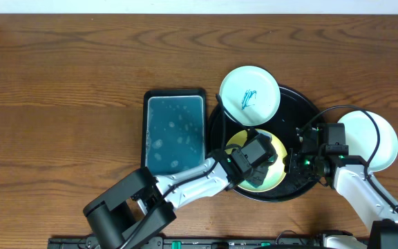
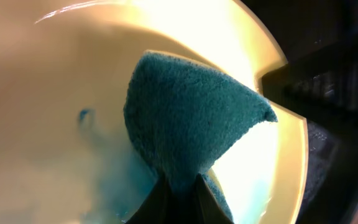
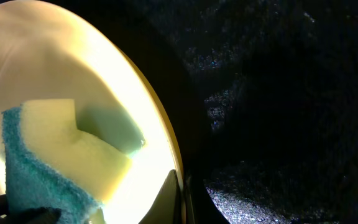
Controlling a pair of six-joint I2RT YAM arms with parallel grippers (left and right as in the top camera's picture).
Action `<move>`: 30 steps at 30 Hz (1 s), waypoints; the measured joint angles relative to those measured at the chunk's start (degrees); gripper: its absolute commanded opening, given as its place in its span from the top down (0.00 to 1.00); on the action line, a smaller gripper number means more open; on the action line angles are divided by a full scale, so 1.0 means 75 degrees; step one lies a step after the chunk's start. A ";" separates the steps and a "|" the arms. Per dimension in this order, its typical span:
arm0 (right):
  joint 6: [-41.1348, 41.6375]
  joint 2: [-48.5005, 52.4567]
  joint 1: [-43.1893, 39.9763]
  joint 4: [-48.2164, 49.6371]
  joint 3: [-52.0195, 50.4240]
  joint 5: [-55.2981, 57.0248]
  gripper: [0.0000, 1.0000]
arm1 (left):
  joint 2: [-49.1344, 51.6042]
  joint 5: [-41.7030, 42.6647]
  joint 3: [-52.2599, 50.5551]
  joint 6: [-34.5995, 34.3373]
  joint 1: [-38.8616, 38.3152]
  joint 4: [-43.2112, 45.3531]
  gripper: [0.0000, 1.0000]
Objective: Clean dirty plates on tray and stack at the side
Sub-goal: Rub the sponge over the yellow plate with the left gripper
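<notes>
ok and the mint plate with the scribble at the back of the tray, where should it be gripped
Take the mint plate by its thin rim at the far-left edge. It lies across the black tray's raised rim, so that edge probably sits off the table, leaving room for a finger under it. Come in from outside the tray.

Two arms at work: the left arm (image 1: pixel 185 181) stretches from the near edge up and rightward, its white forearm nearly flat and its black wrist (image 1: pixel 254 155) angled down. The left jaws are closed tight on a sponge (image 2: pixel 191 118), with only their dark tips showing at the bottom of the wrist view. The right arm (image 1: pixel 356 188) rises from the lower right corner and bends leftward, its black head held low. The right jaws are closed on the rim of the yellow plate (image 3: pixel 73 62). The two arms' ends sit near each other but apart.
</notes>
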 measured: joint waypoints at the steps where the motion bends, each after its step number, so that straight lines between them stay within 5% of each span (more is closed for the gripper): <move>1: 0.0000 0.0000 0.0000 0.0000 -0.0003 -0.0003 0.99 | -0.0017 -0.0032 0.0038 -0.0006 0.0044 -0.0172 0.92; 15: 0.0003 0.0003 0.0006 0.0073 -0.0017 -0.0166 0.99 | -0.0070 -0.0495 -0.0061 -0.0688 0.1183 0.0230 0.93; 30: 0.0000 0.0003 0.0003 0.0090 -0.0017 -0.0061 0.99 | -0.0125 -0.0525 0.0041 -0.2189 0.0895 -0.0586 0.92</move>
